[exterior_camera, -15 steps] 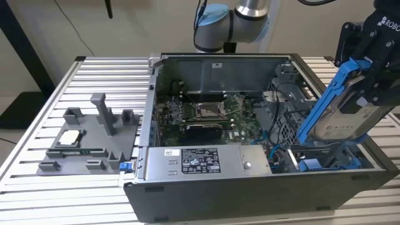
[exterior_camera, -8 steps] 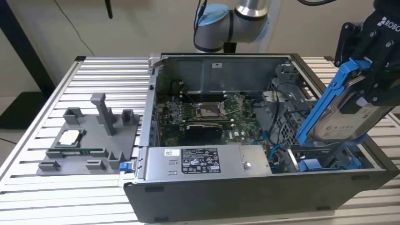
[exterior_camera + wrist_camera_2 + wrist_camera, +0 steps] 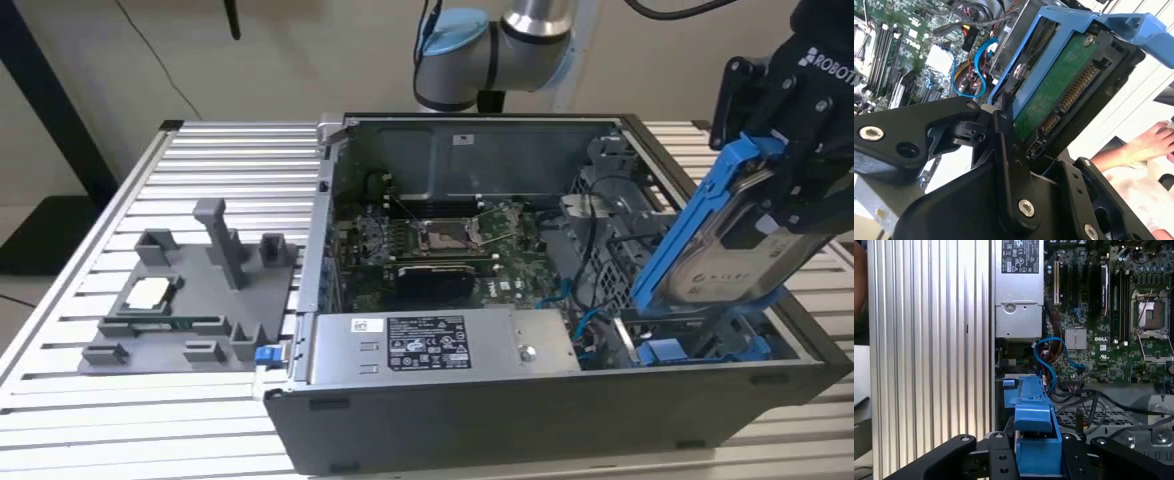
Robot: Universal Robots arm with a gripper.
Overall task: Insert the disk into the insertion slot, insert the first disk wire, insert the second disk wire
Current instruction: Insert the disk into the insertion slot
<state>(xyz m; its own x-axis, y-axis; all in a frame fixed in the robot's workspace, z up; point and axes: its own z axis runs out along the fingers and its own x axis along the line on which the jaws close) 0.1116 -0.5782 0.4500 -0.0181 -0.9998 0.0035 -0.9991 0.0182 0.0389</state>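
Exterior view, right of frame: the end effector (image 3: 787, 175) is clamped on the disk (image 3: 714, 250), which is held tilted with its lower end near the insertion slot (image 3: 694, 352). The slot occupies the lower-right corner of the open computer case (image 3: 534, 410). The case also contains a motherboard (image 3: 441, 240) and a power-supply box (image 3: 427, 345), and stands on the slatted tabletop (image 3: 227, 160).

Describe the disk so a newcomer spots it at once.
Find the open computer case on the slatted table. At its end on the exterior view's right, the black claw grips the disk, tilted. It alone is a silver-grey slab in a bright blue frame; the power-supply box lies flat.
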